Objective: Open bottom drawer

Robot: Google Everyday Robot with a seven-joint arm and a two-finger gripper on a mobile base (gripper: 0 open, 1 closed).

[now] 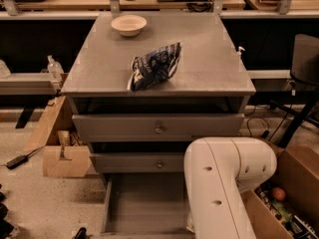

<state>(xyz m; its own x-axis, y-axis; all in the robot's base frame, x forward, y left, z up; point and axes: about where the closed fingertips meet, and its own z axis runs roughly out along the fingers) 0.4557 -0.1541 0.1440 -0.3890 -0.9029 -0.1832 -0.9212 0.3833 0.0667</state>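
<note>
bottom drawer [144, 203]: pulled out at cabinet [199, 68] foot | arm [224, 183]: at cabinet's front right, over drawer | gripper: hidden, jaw state cannot be told | bag [154, 66], bowl [128, 25]: on cabinet top

The single camera looks down from high in front of the grey cabinet [209, 59], close in. Only the white arm [224, 183] shows at lower right, and the gripper is out of view.

A bowl [128, 25] sat far left on the cabinet [209, 59], a bag [154, 66] nearer; the bottom drawer [144, 203] jutted out left of the arm [224, 183], which hid the gripper.
</note>
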